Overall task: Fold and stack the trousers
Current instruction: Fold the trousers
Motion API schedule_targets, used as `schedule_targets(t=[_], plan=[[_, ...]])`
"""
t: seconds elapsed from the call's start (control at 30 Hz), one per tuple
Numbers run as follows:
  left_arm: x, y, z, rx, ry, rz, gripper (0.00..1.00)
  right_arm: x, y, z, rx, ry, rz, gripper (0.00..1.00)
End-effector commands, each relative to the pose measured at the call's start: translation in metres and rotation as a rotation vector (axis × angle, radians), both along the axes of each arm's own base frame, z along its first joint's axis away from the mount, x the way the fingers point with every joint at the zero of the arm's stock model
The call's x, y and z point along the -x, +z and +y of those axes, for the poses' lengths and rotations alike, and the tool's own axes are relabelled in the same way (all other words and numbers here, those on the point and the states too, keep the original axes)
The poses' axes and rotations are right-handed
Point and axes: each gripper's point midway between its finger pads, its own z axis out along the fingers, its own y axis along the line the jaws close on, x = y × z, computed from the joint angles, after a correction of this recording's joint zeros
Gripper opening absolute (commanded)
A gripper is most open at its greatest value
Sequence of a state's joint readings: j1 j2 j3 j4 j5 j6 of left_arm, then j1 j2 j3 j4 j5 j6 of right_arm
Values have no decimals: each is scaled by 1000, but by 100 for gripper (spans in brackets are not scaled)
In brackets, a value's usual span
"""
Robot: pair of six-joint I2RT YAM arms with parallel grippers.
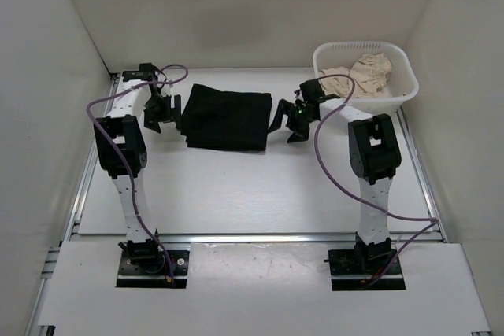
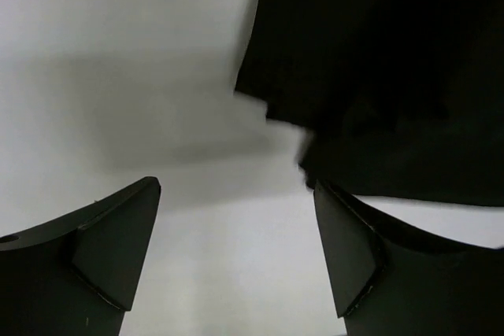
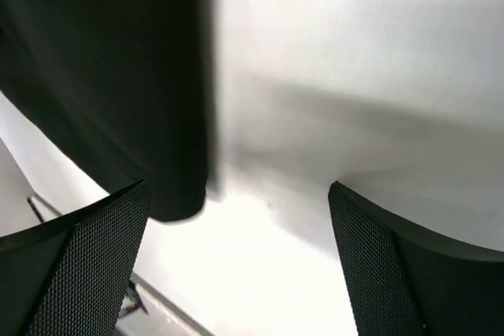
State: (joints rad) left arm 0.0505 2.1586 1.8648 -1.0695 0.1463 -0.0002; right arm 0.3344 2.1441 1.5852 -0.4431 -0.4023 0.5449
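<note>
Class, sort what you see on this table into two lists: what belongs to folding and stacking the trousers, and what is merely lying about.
Belongs to the job: the black trousers, folded mid-table; the left gripper and the right gripper, both open, one at each side of them.
Lying about: the white basket; the beige cloth inside it.

No readable text, no labels, no brand marks, no numbers in any view
</note>
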Motion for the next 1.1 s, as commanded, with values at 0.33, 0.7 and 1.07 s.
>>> schedule_targets(t=[0.33, 0.7, 1.07], plan=[[-16, -55, -41, 171, -66, 34, 14, 15, -11, 82, -263, -23, 49, 59], [123, -17, -84, 350, -119, 165, 20, 62, 8, 34, -208, 103, 83, 0], [101, 93, -63, 266, -111, -65, 59, 133, 6, -47, -159, 380, 232, 0]])
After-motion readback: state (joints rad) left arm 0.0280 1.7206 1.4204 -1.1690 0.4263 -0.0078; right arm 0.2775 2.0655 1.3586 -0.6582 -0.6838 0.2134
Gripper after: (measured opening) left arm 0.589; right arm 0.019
